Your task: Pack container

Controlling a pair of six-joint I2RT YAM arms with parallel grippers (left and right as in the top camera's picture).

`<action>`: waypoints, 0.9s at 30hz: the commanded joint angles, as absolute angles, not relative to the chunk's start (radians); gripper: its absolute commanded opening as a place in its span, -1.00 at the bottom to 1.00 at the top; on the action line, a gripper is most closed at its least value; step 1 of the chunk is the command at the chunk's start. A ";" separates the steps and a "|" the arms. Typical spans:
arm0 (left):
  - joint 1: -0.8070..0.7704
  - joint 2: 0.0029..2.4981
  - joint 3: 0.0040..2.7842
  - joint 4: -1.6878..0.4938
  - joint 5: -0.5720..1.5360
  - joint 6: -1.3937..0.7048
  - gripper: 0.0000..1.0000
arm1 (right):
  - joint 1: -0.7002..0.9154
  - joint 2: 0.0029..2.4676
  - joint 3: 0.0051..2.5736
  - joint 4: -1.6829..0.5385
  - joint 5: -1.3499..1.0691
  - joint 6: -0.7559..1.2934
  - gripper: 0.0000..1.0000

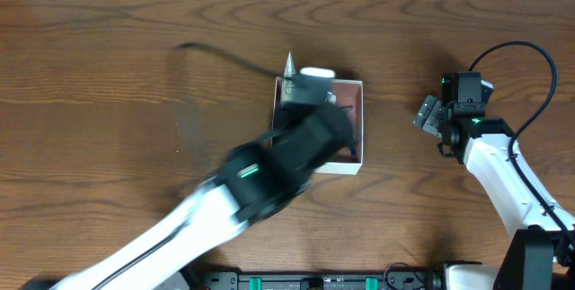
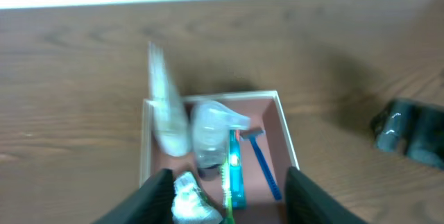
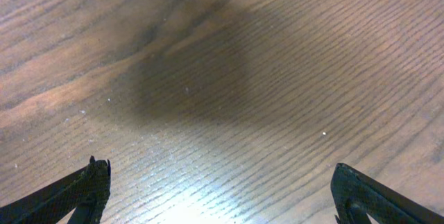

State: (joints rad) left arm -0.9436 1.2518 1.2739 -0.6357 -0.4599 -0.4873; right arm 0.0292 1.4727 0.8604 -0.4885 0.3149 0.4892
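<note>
Left gripper point(image 2: 229, 182) is hanging right over the container point(image 1: 346, 166), fingers partly open and carrying nothing. The container is sitting near the middle of the table point(image 3: 208, 78), square to the edges and directly beneath this gripper, so any drop or pick is going straight down. Inside it, a white tube point(image 2: 166, 113) is leaning with its long axis pointing away from the gripper, its far end poking over the far wall. Beside it are lying a clear bottle point(image 2: 211, 130), a green toothbrush point(image 2: 225, 189) and a blue razor point(image 2: 262, 158), all running roughly the same way, near to far.

The left arm is reaching in from the near-left corner, stretched diagonally across the table and covering most of the container from above. It is blurred in the overhead view, so it looks to be in motion; which way, I cannot tell.

The right gripper point(image 3: 222, 182) is sitting well apart to the right, fingers wide open over bare wood. Left is clearly the nearer arm.
</note>
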 commanded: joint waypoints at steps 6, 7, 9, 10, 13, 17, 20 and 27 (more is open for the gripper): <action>-0.942 0.891 1.279 -0.942 -0.299 -0.243 0.24 | 0.027 1.472 0.862 -0.490 0.336 0.493 0.98; -0.942 0.861 1.279 -0.982 -0.268 -0.244 0.25 | 0.027 1.472 0.862 -0.490 0.336 0.493 0.98; -0.942 0.794 1.279 -1.077 -0.183 -0.278 0.87 | 0.027 1.472 0.862 -0.490 0.336 0.493 0.98; -0.942 0.765 1.279 -1.122 -0.153 -0.323 0.96 | 0.027 1.472 0.862 -0.490 0.336 0.493 0.98; -0.942 0.718 1.272 -1.259 -0.142 -0.483 0.96 | 0.027 1.472 0.862 -0.490 0.336 0.493 0.99; -0.942 0.712 1.202 -1.345 -0.142 -0.699 0.96 | 0.027 1.472 0.862 -0.490 0.336 0.493 0.99; -0.942 0.718 1.095 -1.275 -0.146 -0.827 0.96 | 0.027 1.472 0.862 -0.490 0.336 0.493 0.98; -0.942 0.746 0.835 -0.748 -0.255 -0.594 0.96 | 0.027 1.472 0.862 -0.490 0.336 0.493 0.99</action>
